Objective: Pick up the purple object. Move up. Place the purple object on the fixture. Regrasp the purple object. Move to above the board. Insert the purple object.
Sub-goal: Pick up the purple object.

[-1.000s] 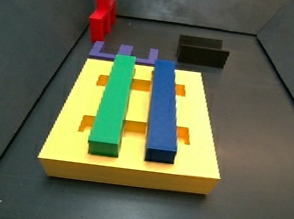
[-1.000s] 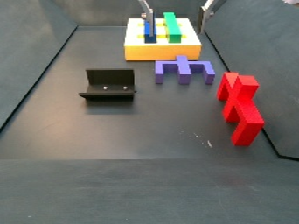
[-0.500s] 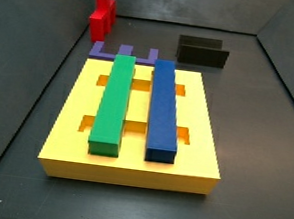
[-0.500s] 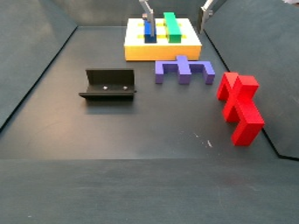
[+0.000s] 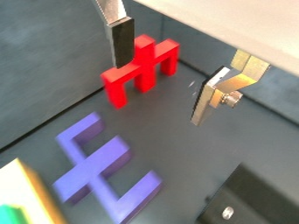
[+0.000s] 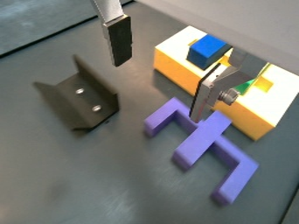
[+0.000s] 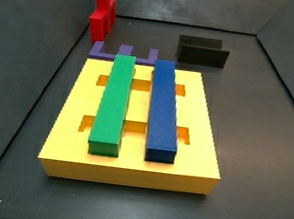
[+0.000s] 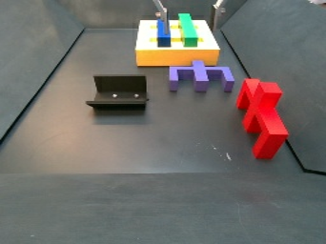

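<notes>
The purple object (image 8: 197, 75) lies flat on the dark floor just in front of the yellow board (image 8: 147, 55), and shows too in a side view (image 7: 123, 51) and in both wrist views (image 5: 100, 166) (image 6: 205, 144). My gripper (image 6: 159, 90) (image 5: 160, 87) hangs open high above the floor, its fingers wide apart with nothing between them. Only its fingertips (image 8: 159, 8) show at the upper edge of a side view, over the board. The black fixture (image 8: 117, 92) (image 6: 76, 96) (image 7: 202, 53) stands apart from the purple object.
A red stepped block (image 8: 262, 114) (image 5: 140, 66) (image 7: 102, 17) sits near the wall. On the board (image 7: 68, 122) lie a long green bar (image 7: 113, 102) and a long blue bar (image 7: 163, 109). Dark walls enclose the floor.
The fingertips at the upper edge of a side view have shifted slightly. The purple object, board, fixture and red block have not moved.
</notes>
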